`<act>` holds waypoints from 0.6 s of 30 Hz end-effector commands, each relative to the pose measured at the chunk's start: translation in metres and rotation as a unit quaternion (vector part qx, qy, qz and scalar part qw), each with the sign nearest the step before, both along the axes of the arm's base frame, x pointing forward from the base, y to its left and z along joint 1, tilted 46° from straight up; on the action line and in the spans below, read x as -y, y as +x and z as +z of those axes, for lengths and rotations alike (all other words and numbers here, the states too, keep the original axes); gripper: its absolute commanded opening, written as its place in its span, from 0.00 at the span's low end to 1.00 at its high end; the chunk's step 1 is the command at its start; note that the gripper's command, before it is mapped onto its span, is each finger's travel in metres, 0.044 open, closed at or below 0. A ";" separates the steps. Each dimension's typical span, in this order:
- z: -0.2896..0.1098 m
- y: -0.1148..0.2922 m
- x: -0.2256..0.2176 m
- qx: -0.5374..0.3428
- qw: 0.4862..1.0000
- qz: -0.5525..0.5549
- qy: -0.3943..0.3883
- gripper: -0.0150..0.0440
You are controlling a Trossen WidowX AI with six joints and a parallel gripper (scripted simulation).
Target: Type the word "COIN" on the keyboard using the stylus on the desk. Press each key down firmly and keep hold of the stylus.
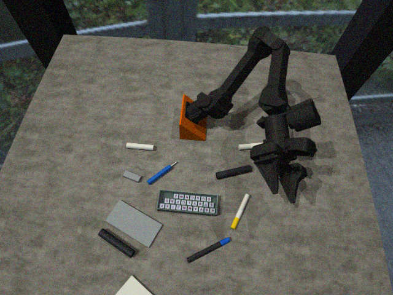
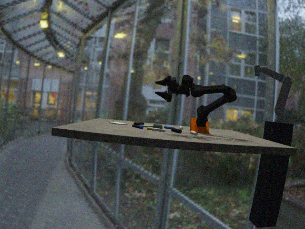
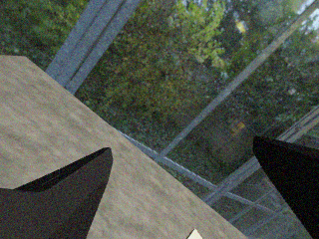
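Step in hand: pickup, not yet begun. I am reading this as the start of the task. No key can be pressed until the stylus is in the jaws.

Gripper (image 1: pixel 283 196): the jaws are standing spread almost to their limit, with nothing between them. In the exterior view it is hanging high over the desk (image 1: pixel 79 95), pointing outward rather than down. The wrist view is showing only the two fingers, the desk edge and greenery beyond, so no target is in sight from there.

Stylus (image 1: pixel 161 173): I am taking the blue rod with the thin metal tip to be it, though this is a judgement. Several pen-like rods are lying about, among them a yellow-ended pen (image 1: pixel 240 211) and a black pen (image 1: pixel 207 249) with a blue end. The blue one is lying flat, slanted, tip pointing up and right, just above the keyboard (image 1: pixel 188 202) and apart from it. A small grey block (image 1: pixel 132 176) is lying near its tail end.

Keyboard: dark green frame with three rows of white keys, lying flat near the desk's middle. The letters are too small for me to read reliably.

Next move, as I am judging it: swing the gripper left and tip it downward over the blue shaft. Then turn the jaws across the shaft's slant, descend and close mid-body. A thin round rod lying flat may roll or pivot if caught off-centre.
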State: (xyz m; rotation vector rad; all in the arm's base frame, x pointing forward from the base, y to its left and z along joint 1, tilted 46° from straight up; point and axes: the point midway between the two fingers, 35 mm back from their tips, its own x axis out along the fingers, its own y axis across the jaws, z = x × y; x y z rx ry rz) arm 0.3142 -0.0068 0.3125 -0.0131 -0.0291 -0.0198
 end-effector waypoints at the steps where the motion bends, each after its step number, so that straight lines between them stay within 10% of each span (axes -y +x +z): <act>1: -0.002 0.002 0.000 -0.006 1.000 0.002 -0.001 0.96; 9: -0.113 0.039 -0.010 -0.282 0.954 0.098 0.008 0.60; 18: -0.220 0.018 -0.024 -0.553 0.788 0.219 0.156 0.25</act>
